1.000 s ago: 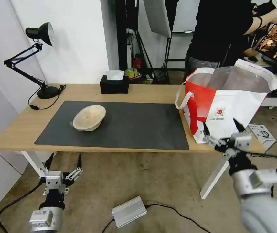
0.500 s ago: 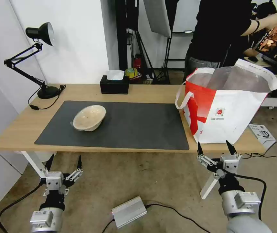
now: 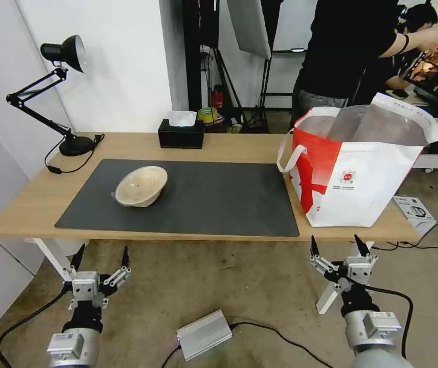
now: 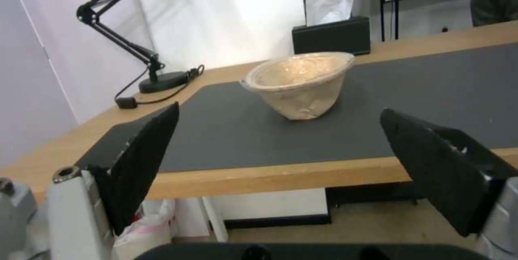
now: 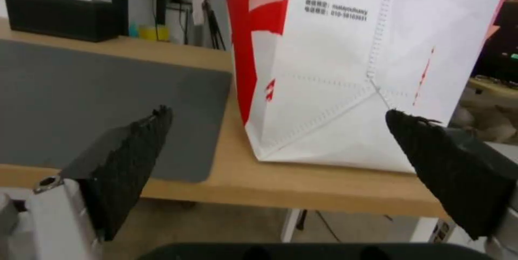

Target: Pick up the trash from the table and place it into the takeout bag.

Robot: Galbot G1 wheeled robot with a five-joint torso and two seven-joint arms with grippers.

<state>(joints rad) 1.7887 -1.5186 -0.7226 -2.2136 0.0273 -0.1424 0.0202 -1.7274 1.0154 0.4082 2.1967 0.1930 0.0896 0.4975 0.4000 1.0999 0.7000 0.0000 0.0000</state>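
1. The beige paper bowl [image 3: 141, 186] lies tilted on the dark mat [image 3: 219, 199] of the surface [image 3: 35, 204].
2. The left hand [image 3: 101, 259], spread wide and empty, should approach the rim squarely.
3. The right hand [image 3: 335, 248] hangs wide and empty in front of the takeout bag [image 3: 367, 189].

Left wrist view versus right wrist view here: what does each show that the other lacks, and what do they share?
Left wrist view alone: the beige bowl resting tilted on the mat, the desk lamp at the table's far corner, and the open left gripper in front of the table edge.

Right wrist view alone: the takeout bag standing on the table beside the mat, and the open right gripper, also in front of the edge.

Both: the grey mat, the wooden tabletop and the black tissue box.
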